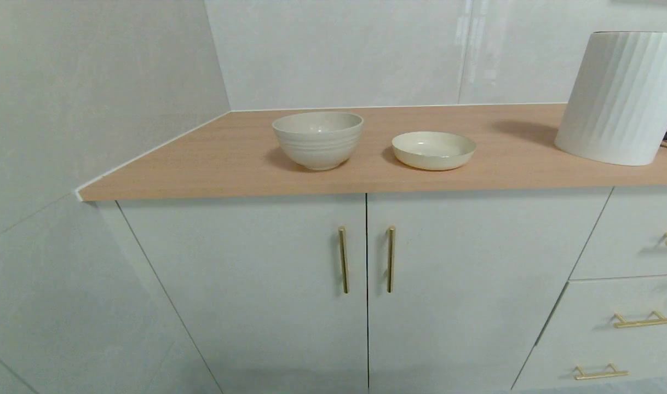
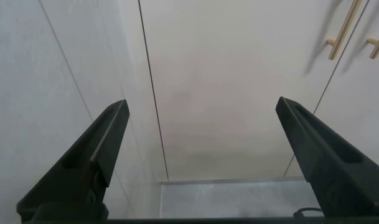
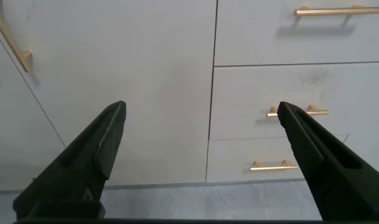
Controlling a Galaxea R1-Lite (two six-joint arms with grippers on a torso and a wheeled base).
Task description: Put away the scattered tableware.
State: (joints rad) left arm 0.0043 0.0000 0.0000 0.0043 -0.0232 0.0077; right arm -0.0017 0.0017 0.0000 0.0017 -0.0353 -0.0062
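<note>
Left gripper (image 2: 200, 106): fingers spread wide with nothing between them; straight ahead of it stood a plain cabinet door (image 2: 233, 93), with a strip of floor (image 2: 226, 193) close by.
Right gripper (image 3: 200, 107): equally wide and empty; it faced the drawer fronts (image 3: 301, 74), with their brass pulls (image 3: 298, 112) just ahead.
Why held so: this read as a ready stance, both arms low and open for a first grasp, and no tableware had yet been taken.
Tableware: the deep bowl (image 1: 318, 139) and shallow dish (image 1: 433, 150) sat on the countertop (image 1: 202, 164), probably well above both grippers. The bowl was towards the left gripper's side and the dish towards the right's.
Why placed so: both stood upright, near each other but apart, so each rim offered a free pinch.
Edges: the counter's front lip lay between the grippers and the dishes. A wall closed the left gripper's side, and a ribbed white container (image 1: 624, 98) bounded the right's.
Open room: bare wood surrounded both pieces, with a fair gap between them.
Storage: the double doors below were shut, their handles (image 1: 343, 260) side by side, and likely needed opening first.
</note>
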